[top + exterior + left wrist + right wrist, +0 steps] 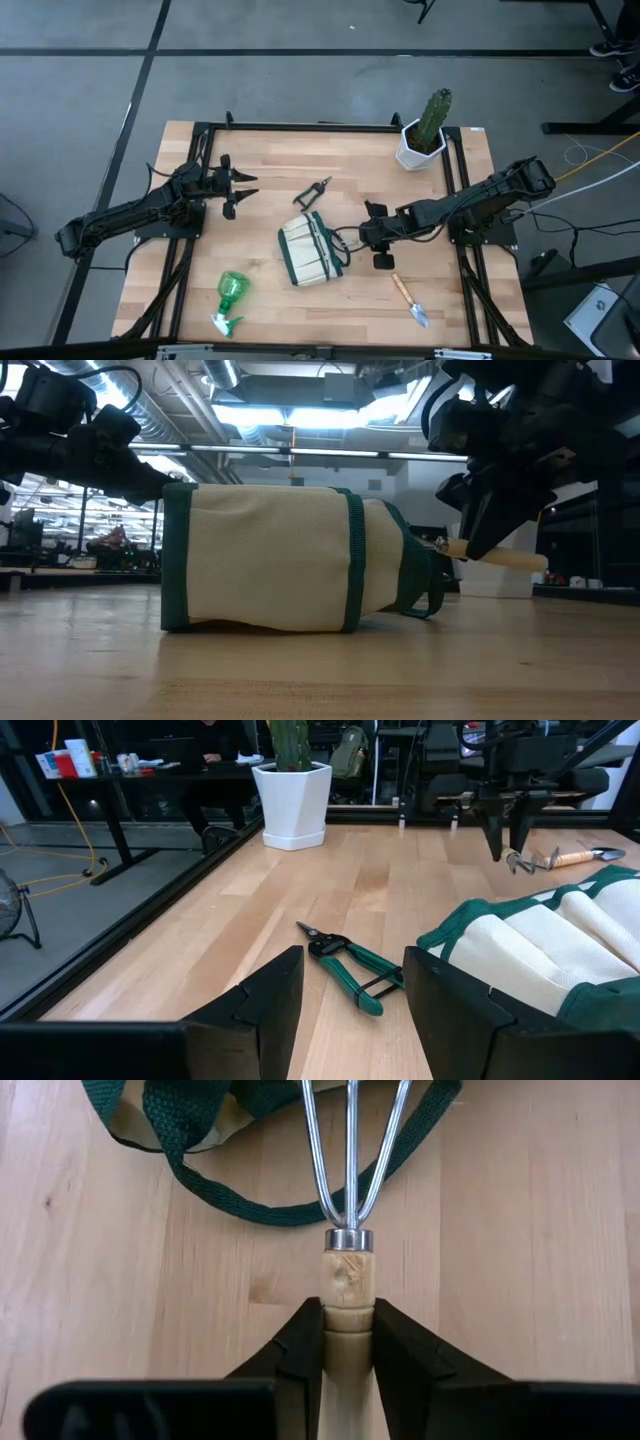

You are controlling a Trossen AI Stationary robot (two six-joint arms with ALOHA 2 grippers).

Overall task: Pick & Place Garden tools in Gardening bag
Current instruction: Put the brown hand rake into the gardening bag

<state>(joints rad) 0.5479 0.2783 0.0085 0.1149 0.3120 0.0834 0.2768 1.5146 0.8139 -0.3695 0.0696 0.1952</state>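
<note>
The cream gardening bag (305, 252) with green trim lies on its side at mid-table, its mouth and loop handles (270, 1200) toward my right gripper (376, 238). That gripper is shut on the wooden-handled rake (348, 1270), whose metal tines (350, 1140) reach over the loop handles toward the bag's mouth. The dark pruning shears (345, 965) lie flat just beyond the open fingers of my left gripper (345, 1010), which waits at the left (240, 190). The green spray bottle (230, 298) lies at the near left and the trowel (410, 300) at the near right. My right gripper pinches the rake's wooden handle (348, 1320) between its two fingers (300, 1340), a short way behind the metal collar. The fingers slant down from the table's right side. The rake hangs nearly level and clear of the table, its handle end (515, 560) sticking out behind the fingers.
A cactus in a white faceted pot (424, 140) stands at the far right corner. Black frame rails (300, 127) run along the table's far, left and right sides. Bare wood lies between the bag and the near edge (320, 320).
</note>
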